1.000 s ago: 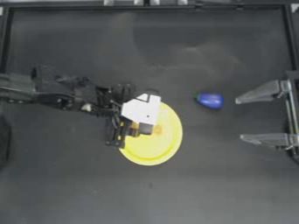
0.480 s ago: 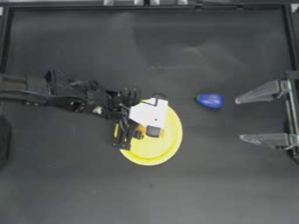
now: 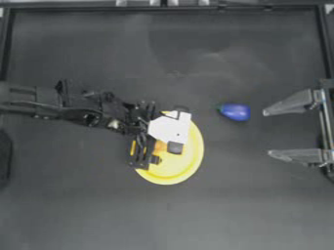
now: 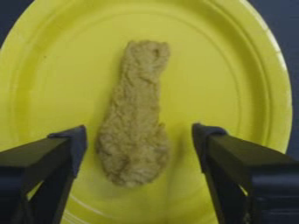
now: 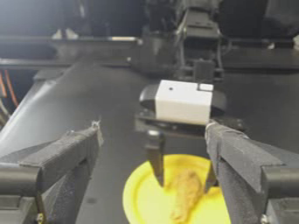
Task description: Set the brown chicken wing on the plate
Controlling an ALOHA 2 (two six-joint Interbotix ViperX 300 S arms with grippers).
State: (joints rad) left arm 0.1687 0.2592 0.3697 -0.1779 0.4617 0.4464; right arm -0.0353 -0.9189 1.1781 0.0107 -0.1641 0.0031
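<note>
My left gripper [image 4: 137, 144] hangs over the plate [image 4: 46, 65] with its jaws spread apart, and the brown chicken wing [image 4: 135, 118] lies flat on the plate between them, touching neither finger. My right gripper [image 3: 287, 129] sits drawn back at the far side of the table [image 3: 78, 205], jaws wide apart and holding nothing, with a small blue object [image 3: 235, 112] just beside its upper finger.

The brown chicken wing [image 4: 135, 131], a lumpy golden-brown piece narrow at one end and broad at the other, lies flat inside the plate [image 4: 52, 65]. The pale yellow, raised-rim plate rests on the tabletop near its middle.
</note>
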